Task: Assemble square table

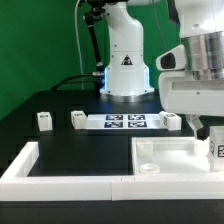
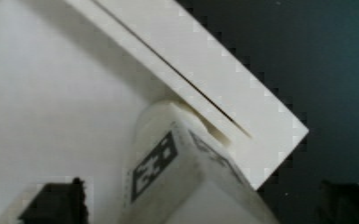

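- The square panel (image 1: 175, 155) lies against the L-shaped border wall (image 1: 60, 165).
- The gripper (image 2: 202, 205) hangs over the panel's edge, fingers spread wide and gripping nothing.
- A tagged leg (image 2: 179, 165) sits between the fingers, against the panel's rim. To grasp it well, centre over it and close squarely on its flat sides.
- The marker board (image 1: 125, 122) lies beyond the panel.
- The loose legs (image 1: 77, 119) lie beyond the panel, well clear; the wall beside the panel may crowd a finger.

Black table (image 1: 60, 128) — four legs (image 1: 43, 121) (image 1: 77, 119), marker board (image 1: 124, 122), square panel (image 1: 165, 157), L-shaped wall (image 1: 60, 172).
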Tool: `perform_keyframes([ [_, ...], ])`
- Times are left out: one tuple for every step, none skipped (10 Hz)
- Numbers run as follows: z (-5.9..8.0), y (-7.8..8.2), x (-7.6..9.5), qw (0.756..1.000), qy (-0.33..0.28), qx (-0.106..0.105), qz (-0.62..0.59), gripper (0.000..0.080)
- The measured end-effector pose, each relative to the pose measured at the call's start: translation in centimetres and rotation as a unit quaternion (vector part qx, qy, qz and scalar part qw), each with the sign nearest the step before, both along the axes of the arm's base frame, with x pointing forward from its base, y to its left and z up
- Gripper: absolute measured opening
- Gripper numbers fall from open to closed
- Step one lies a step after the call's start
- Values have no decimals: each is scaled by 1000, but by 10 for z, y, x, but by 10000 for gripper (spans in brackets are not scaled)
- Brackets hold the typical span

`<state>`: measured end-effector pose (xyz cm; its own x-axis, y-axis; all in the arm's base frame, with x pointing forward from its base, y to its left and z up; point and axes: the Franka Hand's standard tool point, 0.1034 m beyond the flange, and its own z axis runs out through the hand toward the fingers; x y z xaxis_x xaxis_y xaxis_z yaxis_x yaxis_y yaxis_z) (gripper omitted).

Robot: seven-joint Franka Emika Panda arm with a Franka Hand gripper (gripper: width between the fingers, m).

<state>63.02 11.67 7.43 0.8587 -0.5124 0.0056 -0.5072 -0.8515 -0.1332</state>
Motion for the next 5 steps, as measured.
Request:
perform_keyframes([
  [3, -1, 3, 995, -16, -18, 93, 648],
  [3, -1, 5, 989, -27, -25, 142, 648],
  [2, -2, 4, 990, -26, -24, 136, 648],
  [2, -2, 4, 992, -25, -24, 125, 648],
  [2, -2, 4, 991, -25, -24, 126, 525],
])
